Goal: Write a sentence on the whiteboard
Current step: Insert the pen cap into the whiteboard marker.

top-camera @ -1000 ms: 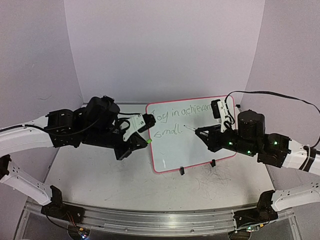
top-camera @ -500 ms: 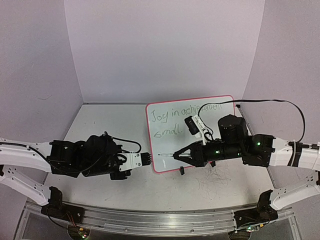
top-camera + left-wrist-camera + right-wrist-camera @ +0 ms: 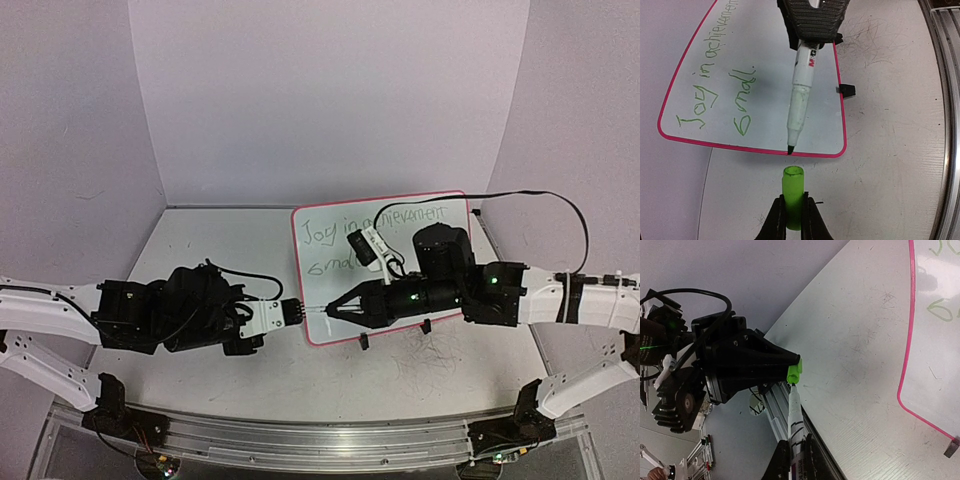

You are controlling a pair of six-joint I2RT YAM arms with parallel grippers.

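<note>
The whiteboard (image 3: 318,288) with a pink rim leans at the back centre. The green sentence (image 3: 340,228) reads "Joy in achievement", with a shorter line under it, and also shows in the left wrist view (image 3: 710,65). My left gripper (image 3: 296,311) is shut on a green marker cap (image 3: 794,182), its open mouth facing the board. My right gripper (image 3: 335,310) is shut on a white marker (image 3: 794,410) over the board's lower left corner. The marker tip (image 3: 790,148) sits just short of the cap's mouth, in line with it.
Two black clip feet (image 3: 364,342) (image 3: 425,326) prop the board. Grey scribble marks (image 3: 430,355) cover the table to the right. An aluminium rail (image 3: 300,440) runs along the near edge. Purple walls close in the back and sides.
Both grippers have come down to the board's lower left corner. The right gripper moved left with the marker, so its tip is now close to the cap in the left gripper.
</note>
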